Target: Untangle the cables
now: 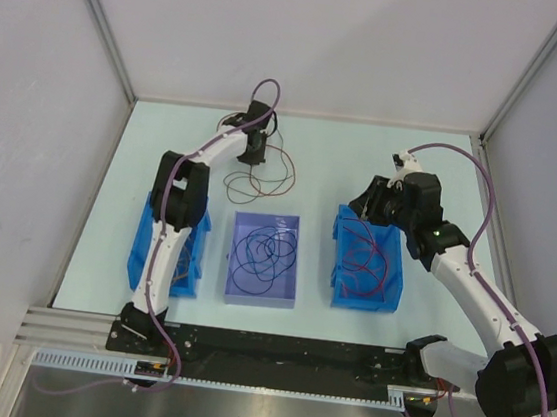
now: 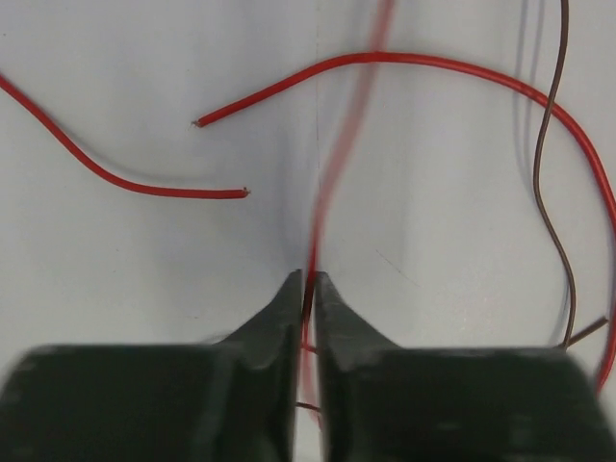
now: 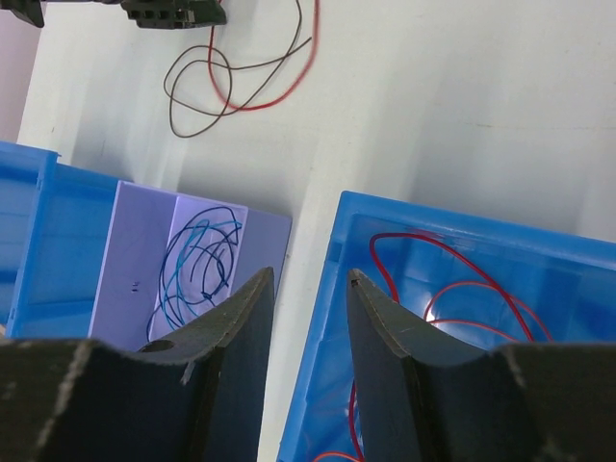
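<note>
Pale tabletop bears three bins; left claw pinches one red cable, right claw gapes empty.

In the left wrist view a red cable is rising smeared and out of focus from between the tips of the left gripper and is leaving through the top edge. On the right a brown cable is also running off the top, and a second red strand is exiting at the left edge. From above, the left arm is covering much of the left blue bin, making its contents unreadable. In the right wrist view the right gripper is hiding the near part of the purple tray, and the right and bottom edges are cropping the right blue bin.
</note>
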You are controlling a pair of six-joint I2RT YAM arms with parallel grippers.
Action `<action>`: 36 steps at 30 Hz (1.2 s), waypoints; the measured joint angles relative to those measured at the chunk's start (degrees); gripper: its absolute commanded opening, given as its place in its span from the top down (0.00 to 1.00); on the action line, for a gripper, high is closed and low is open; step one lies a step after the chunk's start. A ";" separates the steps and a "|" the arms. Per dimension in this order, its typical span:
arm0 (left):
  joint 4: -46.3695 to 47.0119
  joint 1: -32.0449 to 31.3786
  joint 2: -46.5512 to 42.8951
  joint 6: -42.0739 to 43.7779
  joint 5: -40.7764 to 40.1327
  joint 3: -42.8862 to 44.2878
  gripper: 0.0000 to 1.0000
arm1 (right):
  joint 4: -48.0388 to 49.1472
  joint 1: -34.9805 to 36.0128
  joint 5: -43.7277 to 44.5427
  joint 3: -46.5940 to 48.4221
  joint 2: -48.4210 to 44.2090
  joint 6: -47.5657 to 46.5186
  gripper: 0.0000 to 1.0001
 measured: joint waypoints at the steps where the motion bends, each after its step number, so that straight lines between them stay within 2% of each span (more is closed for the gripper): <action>1: -0.24 0.04 0.00 0.07 0.02 0.11 1.00 | -0.02 0.00 0.00 0.00 0.00 0.02 0.59; 11: -5.66 -0.15 -2.73 0.39 0.15 6.25 1.00 | 0.00 0.00 -0.02 0.17 0.00 0.09 0.59; 17: -9.88 -2.32 -10.82 2.60 0.13 18.73 1.00 | 0.02 0.00 -0.26 0.28 -0.09 0.37 0.59; 20: -9.11 -5.20 -18.34 4.87 0.85 20.65 1.00 | 0.02 0.00 -0.48 0.28 -0.37 0.70 0.60; 24: -5.84 -12.70 -29.44 9.97 0.63 20.68 0.99 | 0.09 0.20 -0.70 0.28 -1.05 1.22 0.60; 27: -2.71 -18.05 -34.62 13.22 -0.11 20.48 1.00 | 0.57 0.50 -0.72 0.28 -1.42 1.51 0.60; 29: -0.61 -19.50 -36.72 14.60 -0.76 19.32 1.00 | 0.90 0.74 -0.90 0.28 -1.66 1.62 0.60; 32: -0.57 -18.34 -35.89 15.34 -3.17 18.84 1.00 | 0.92 0.85 -1.16 0.28 -2.56 1.57 0.59; 36: -2.84 -16.59 -29.42 14.75 -5.51 18.78 1.00 | 0.98 0.87 -1.66 0.28 -5.60 0.94 0.57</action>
